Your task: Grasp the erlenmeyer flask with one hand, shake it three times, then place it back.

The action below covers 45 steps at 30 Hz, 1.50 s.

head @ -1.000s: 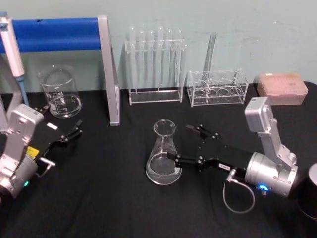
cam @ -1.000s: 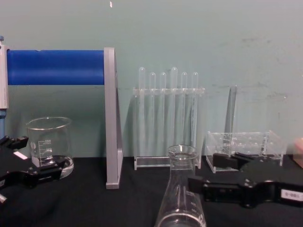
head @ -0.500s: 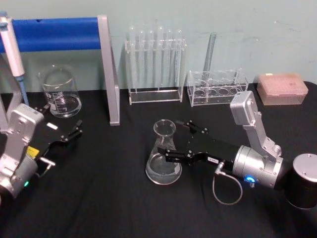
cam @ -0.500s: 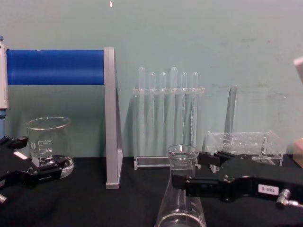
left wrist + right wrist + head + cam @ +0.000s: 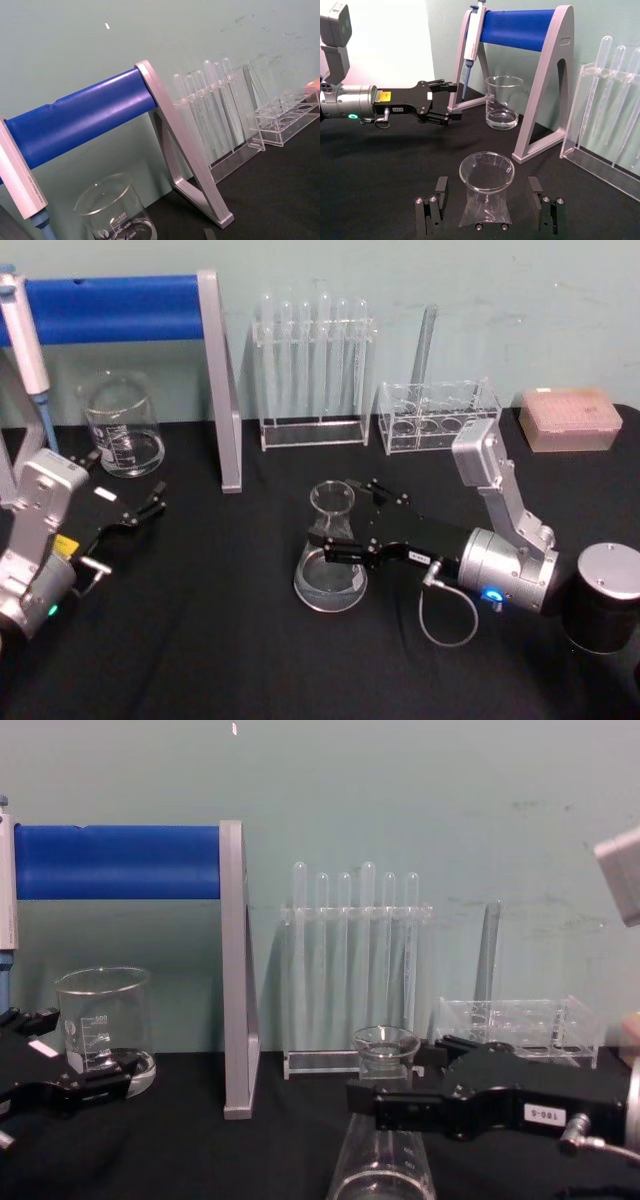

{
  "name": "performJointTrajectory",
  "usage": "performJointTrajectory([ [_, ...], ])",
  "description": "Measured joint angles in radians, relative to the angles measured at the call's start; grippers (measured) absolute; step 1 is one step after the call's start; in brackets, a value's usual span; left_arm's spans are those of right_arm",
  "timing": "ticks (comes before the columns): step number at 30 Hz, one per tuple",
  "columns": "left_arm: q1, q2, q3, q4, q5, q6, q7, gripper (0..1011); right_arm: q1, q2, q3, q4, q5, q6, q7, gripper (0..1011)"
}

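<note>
The black bench (image 5: pixel 200 640) carries everything. At its back left stands the blue-barred stand (image 5: pixel 110 308) with grey end frames; a pipette (image 5: pixel 25 335) hangs at its left end. The right arm reaches in low from the right, and the right tool (image 5: pixel 338 512) is spread wide, one finger on each side of the erlenmeyer flask (image 5: pixel 328 585) at neck height. In the right wrist view both fingers stand apart from the glass. The left arm sits at the bench's left edge with the left tool (image 5: pixel 455 101) also spread and holding nothing, just in front of the beaker (image 5: pixel 122 430). Along the back wall are the tall test-tube rack (image 5: pixel 312 370), a low clear rack (image 5: pixel 440 418) with one glass tube upright in it, and a pink box (image 5: pixel 568 418), all well behind the flask. The flask stands upright on the bench near the middle, with the stand's grey leg behind it to the left.
</note>
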State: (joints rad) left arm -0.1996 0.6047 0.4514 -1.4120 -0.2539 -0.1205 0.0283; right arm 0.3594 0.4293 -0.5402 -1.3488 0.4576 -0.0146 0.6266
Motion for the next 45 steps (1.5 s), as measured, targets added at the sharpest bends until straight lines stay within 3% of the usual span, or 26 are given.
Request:
performJointTrajectory([
  [34,0.000,0.000,0.000,0.000,0.000,0.000,0.000,1001,0.003,-0.003,-0.002,0.003,-0.006,0.004,-0.007,1000],
  [38,0.000,0.000,0.000,0.000,0.000,0.000,0.000,1001,0.003,-0.003,-0.002,0.003,-0.006,0.004,-0.007,958],
  [44,0.000,0.000,0.000,0.000,0.000,0.000,0.000,1001,0.003,-0.003,-0.002,0.002,-0.005,0.004,-0.007,811],
  [45,0.000,0.000,0.000,0.000,0.000,0.000,0.000,1001,0.003,-0.003,-0.002,0.002,-0.005,0.004,-0.007,749],
])
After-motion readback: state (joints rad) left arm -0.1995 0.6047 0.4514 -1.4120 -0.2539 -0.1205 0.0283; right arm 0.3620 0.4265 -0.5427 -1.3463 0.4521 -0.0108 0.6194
